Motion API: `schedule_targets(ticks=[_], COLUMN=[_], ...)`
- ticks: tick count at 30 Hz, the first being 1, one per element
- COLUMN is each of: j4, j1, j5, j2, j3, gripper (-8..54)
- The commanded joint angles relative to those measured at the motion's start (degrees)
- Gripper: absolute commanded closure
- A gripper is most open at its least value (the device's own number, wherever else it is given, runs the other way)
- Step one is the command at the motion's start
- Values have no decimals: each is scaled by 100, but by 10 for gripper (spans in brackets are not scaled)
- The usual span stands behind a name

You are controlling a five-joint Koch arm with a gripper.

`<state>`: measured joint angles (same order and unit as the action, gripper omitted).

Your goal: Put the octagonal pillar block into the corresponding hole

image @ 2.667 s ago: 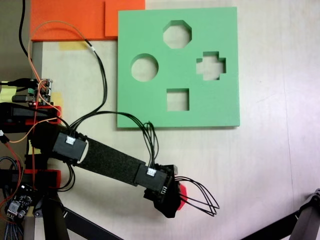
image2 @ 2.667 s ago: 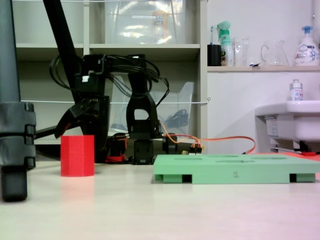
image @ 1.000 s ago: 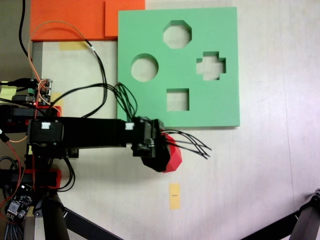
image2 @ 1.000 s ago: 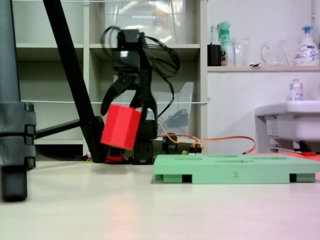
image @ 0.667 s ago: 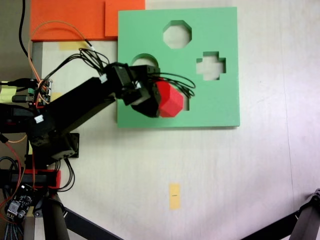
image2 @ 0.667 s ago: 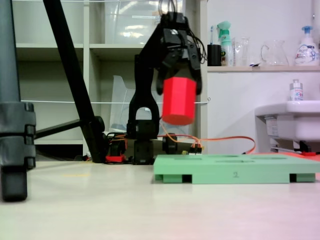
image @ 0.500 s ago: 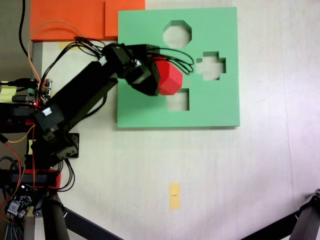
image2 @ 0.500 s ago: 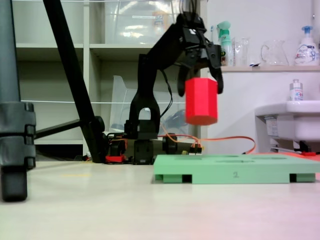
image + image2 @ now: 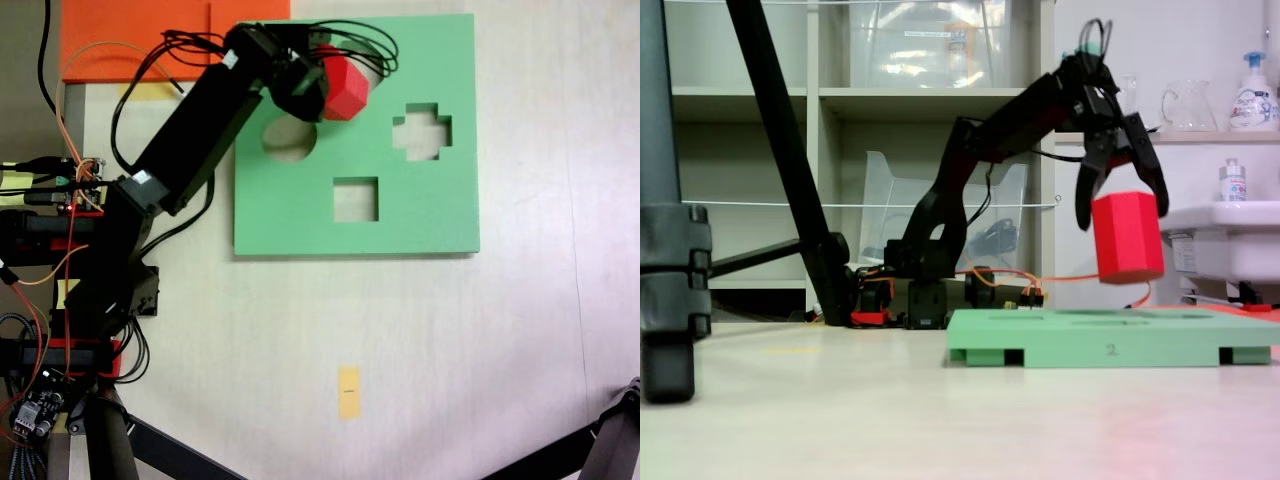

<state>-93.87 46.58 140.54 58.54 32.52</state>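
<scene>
The red octagonal pillar block (image 9: pixel 345 85) (image 9: pixel 1127 236) hangs in the air, held by my gripper (image 9: pixel 325 78) (image 9: pixel 1121 205), whose jaws are shut on its sides. From above, the block and gripper cover the octagonal hole near the far edge of the green foam board (image 9: pixel 440 215) (image 9: pixel 1100 337). From the side, the block is slightly tilted and clear of the board's top surface.
The board also has a round cutout (image 9: pixel 283 143), a cross cutout (image 9: pixel 421 131) and a square cutout (image 9: pixel 355 199). Orange foam sheets (image 9: pixel 140 40) lie beside the board's top left. A yellow tape mark (image 9: pixel 348 391) sits on the table. A tripod leg (image 9: pixel 670 250) stands at the left.
The gripper lifted the red block off the table, swung it over the board, and now holds it farther out, above the far edge near the octagonal cutout.
</scene>
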Motion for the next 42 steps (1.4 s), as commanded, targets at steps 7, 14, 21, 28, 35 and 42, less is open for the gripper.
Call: schedule_targets(ticks=[7, 14, 21, 28, 35, 42], j4=[1046, 1292, 1318, 1345, 1503, 1696], j1=[211, 343, 413, 457, 413, 308], j5=[88, 70, -105, -105, -105, -360], j2=[-352, -598, -765, -984, -1318, -1521], j3=[-589, -686, -729, -738, -756, -905], gripper=[241, 241, 240, 240, 239, 135])
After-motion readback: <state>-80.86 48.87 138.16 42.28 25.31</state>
